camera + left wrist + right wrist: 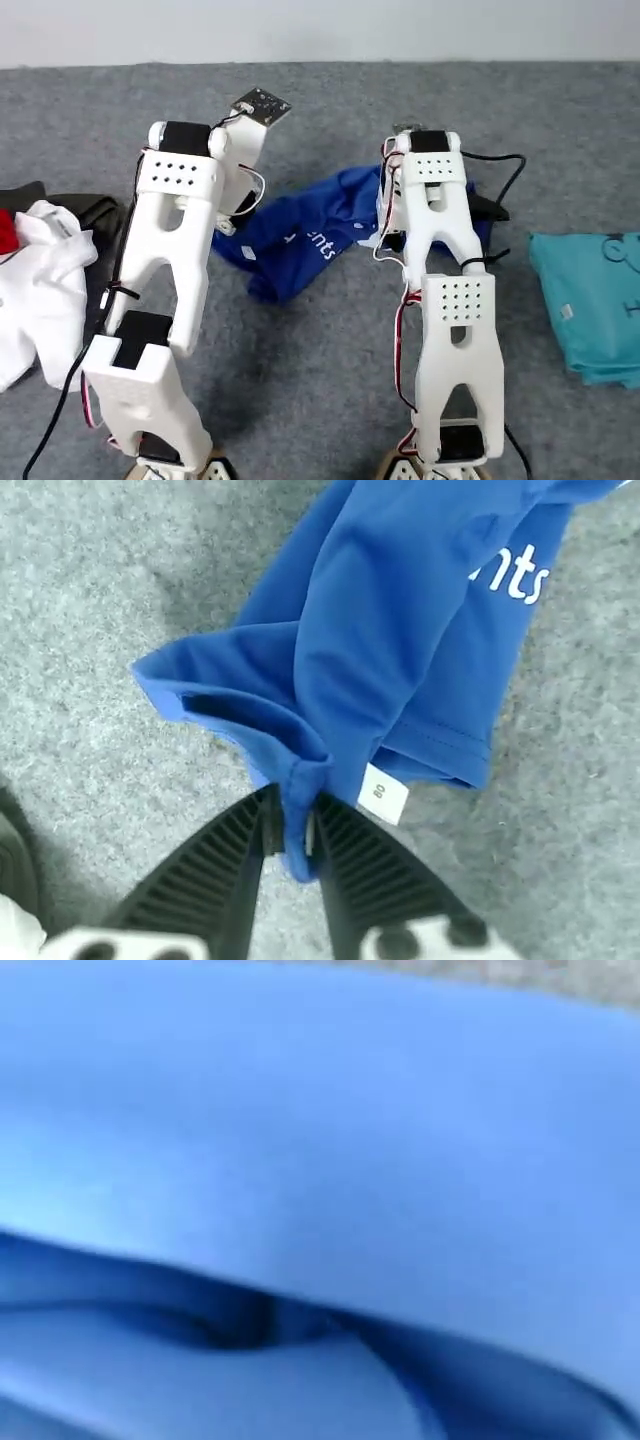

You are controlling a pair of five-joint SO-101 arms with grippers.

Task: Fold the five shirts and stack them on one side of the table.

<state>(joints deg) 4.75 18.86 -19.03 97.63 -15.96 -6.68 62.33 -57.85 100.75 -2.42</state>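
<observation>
grey carpeted table point(320, 400), pale wall point(320, 30). blue shirt point(400, 630): white lettering point(510, 575), small tag point(383, 793). left gripper point(290, 825) clamped on its edge; right arm point(440, 210) grip: cannot tell.

Light: bright, even and diffuse.
Shadows: soft on the table point(300, 400) beside the blue shirt point(400, 630); deeper within its folds.
Highlights: mild sheen on the fabric.

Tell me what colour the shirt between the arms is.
The shirt is blue with white lettering, best seen in the left wrist view.
</observation>
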